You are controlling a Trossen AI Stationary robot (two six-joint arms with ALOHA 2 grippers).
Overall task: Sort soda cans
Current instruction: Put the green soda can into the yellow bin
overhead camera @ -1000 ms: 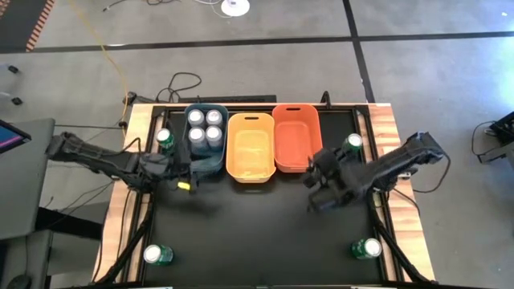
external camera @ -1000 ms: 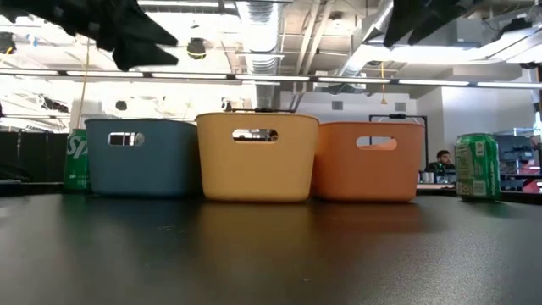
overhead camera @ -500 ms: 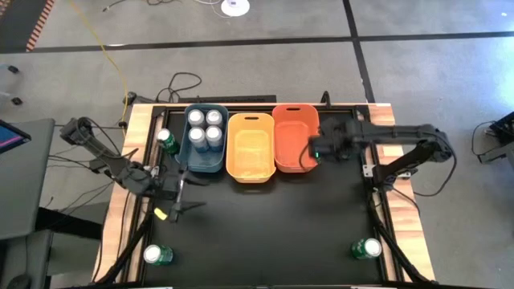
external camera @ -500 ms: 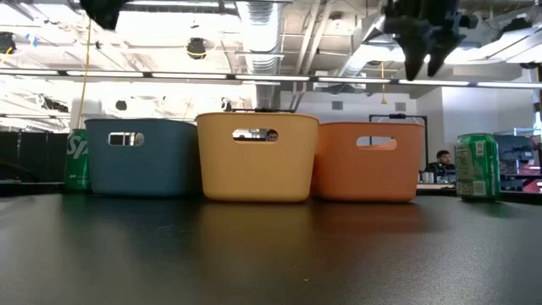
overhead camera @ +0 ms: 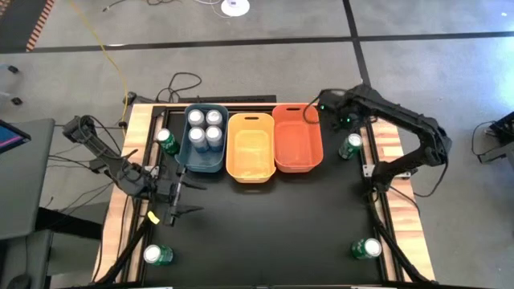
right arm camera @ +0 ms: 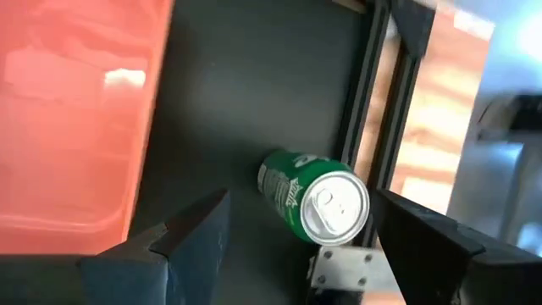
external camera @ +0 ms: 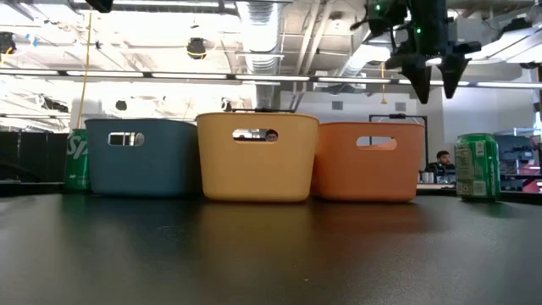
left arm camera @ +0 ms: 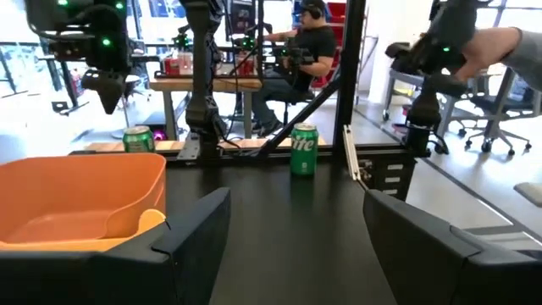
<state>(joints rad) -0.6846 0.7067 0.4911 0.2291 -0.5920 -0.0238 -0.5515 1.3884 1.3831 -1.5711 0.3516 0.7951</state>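
Note:
Several silver-topped soda cans (overhead camera: 205, 128) stand in the blue bin (overhead camera: 193, 156). Green soda cans stand upright on the black table: one far left (overhead camera: 166, 140), one far right (overhead camera: 350, 144), one near left (overhead camera: 157, 255), one near right (overhead camera: 367, 249). My right gripper (overhead camera: 341, 116) hangs open above and just beyond the far right green can (right arm camera: 315, 196), fingers pointing steeply down, high over the table in the low view (external camera: 432, 80). My left gripper (overhead camera: 186, 198) is open and level near the table's left side, in front of the blue bin, holding nothing (left arm camera: 296, 246).
A yellow bin (overhead camera: 249, 120) and an orange bin (overhead camera: 297, 112) stand beside the blue bin along the far edge, with nothing in them. The table's dark frame rail (right arm camera: 373, 119) runs close beside the far right can. People sit at desks beyond the table (left arm camera: 309, 51).
My right gripper has swung from the table's middle right toward the far edge, crossing the orange bin's right end, and has turned to hang over the far right green can. My left gripper has swung away from the blue bin toward the near edge. No can has moved.

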